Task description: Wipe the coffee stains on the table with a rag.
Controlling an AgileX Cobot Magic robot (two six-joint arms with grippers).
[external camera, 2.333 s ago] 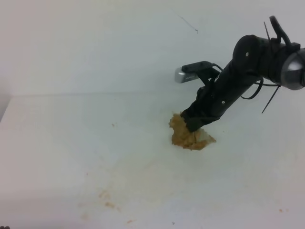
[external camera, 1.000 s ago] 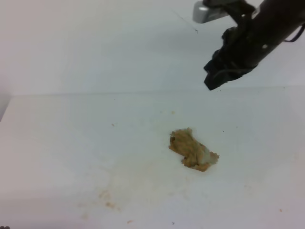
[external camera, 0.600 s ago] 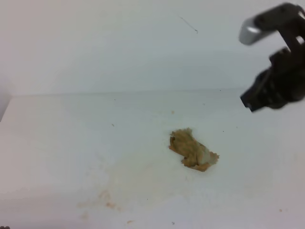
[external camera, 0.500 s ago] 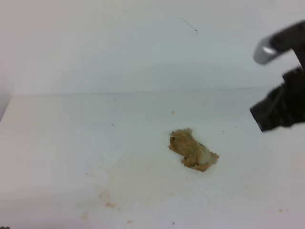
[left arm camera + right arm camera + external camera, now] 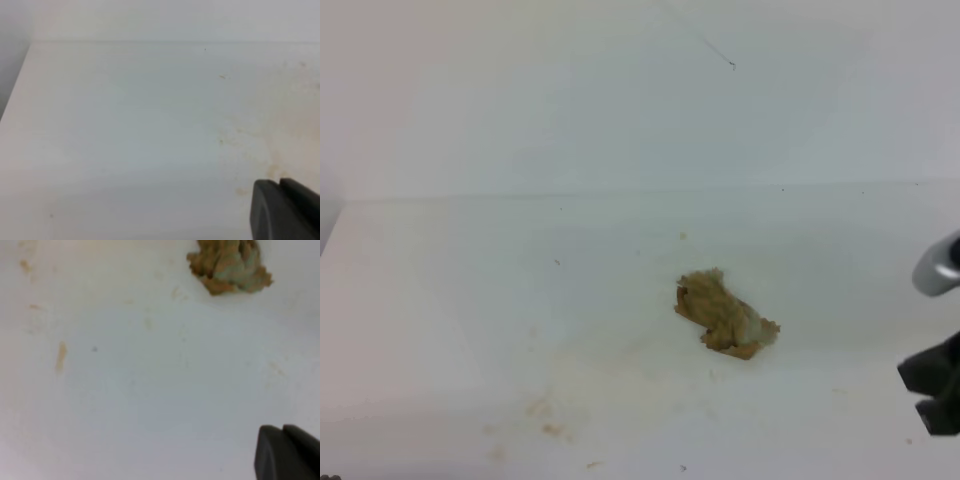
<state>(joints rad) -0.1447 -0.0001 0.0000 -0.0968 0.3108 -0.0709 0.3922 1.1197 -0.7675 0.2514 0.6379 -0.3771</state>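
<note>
Rag [image 5: 725, 315] lies all crumpled on the white worktop [image 5: 440, 300], brown and tan, with nothing touching it. Faint orange-brown coffee stains [image 5: 545, 420] show on the worktop to the left of the rag and nearer the front edge, well apart from it. Right claw [image 5: 932, 392] is well off to the right of the rag and holds nothing, but how wide it is open cannot be seen; only a dark tip of the left claw [image 5: 285, 210] shows, so I cannot tell there either.
</note>
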